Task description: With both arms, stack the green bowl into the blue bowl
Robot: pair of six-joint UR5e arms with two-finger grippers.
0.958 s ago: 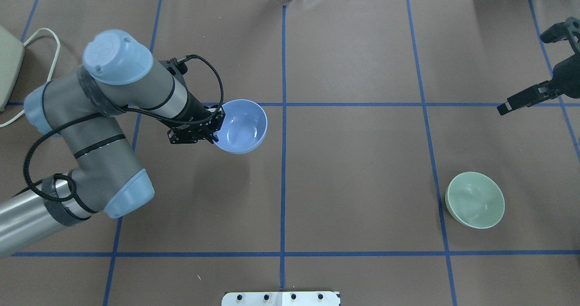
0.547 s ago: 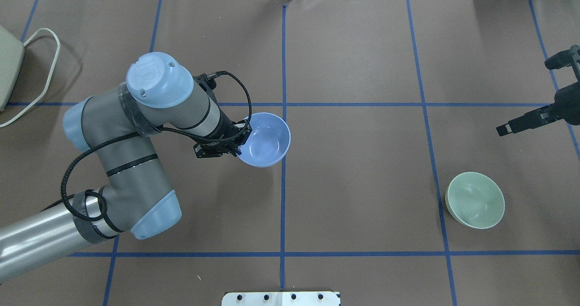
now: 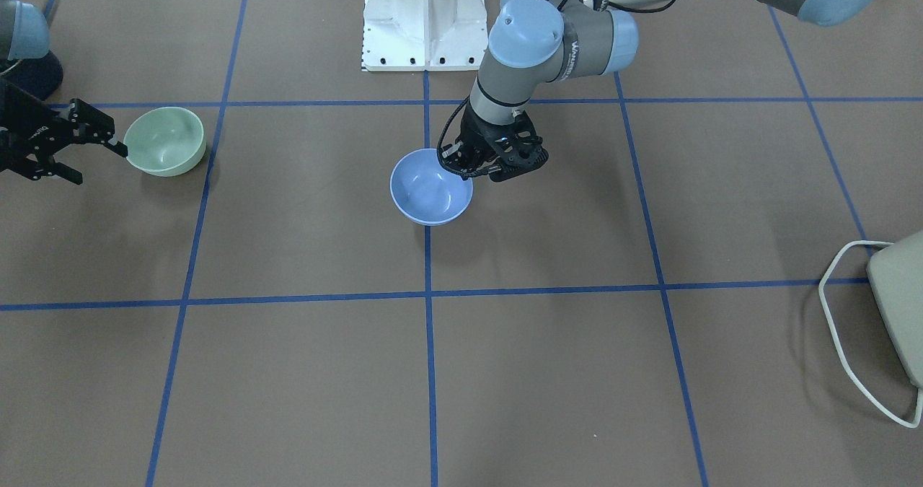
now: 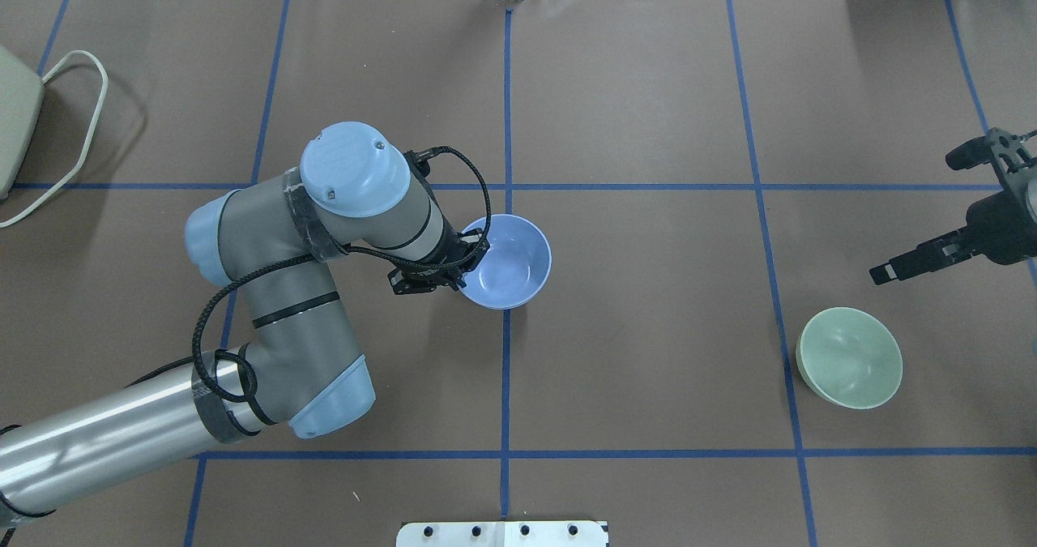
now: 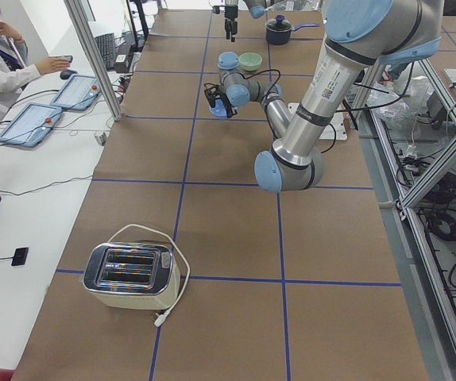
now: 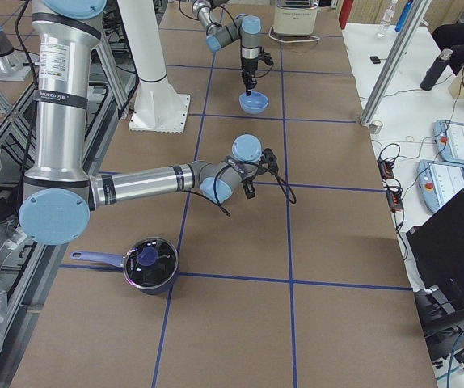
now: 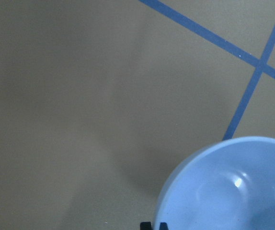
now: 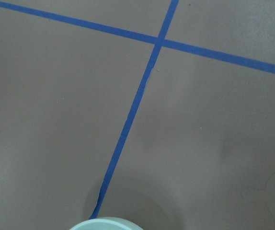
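The blue bowl [image 4: 512, 260] sits near the table's centre line, its left rim pinched by my left gripper [image 4: 464, 268], which is shut on it. The front view shows the same grip, left gripper [image 3: 467, 170] at the rim of the blue bowl [image 3: 430, 188]; its shadow falls offset, so it seems slightly raised. The left wrist view is filled at lower right by the blue bowl [image 7: 233, 187]. The green bowl [image 4: 851, 358] stands upright alone at right. My right gripper [image 4: 917, 216] hangs open above and beyond it, apart from it. The green bowl's rim [image 8: 106, 224] peeks in at the bottom of the right wrist view.
A beige toaster [image 4: 12, 117] with a white cord lies at the far left edge. The white pedestal base [image 3: 423, 18] stands at the robot's side of the table. A dark pot [image 6: 149, 265] sits on the table near the right end. Blue tape lines cross the brown surface.
My left arm has carried the blue bowl rightward and nearer the robot, onto the centre line. The right gripper has drifted toward the green bowl, still open. The green bowl has not moved.
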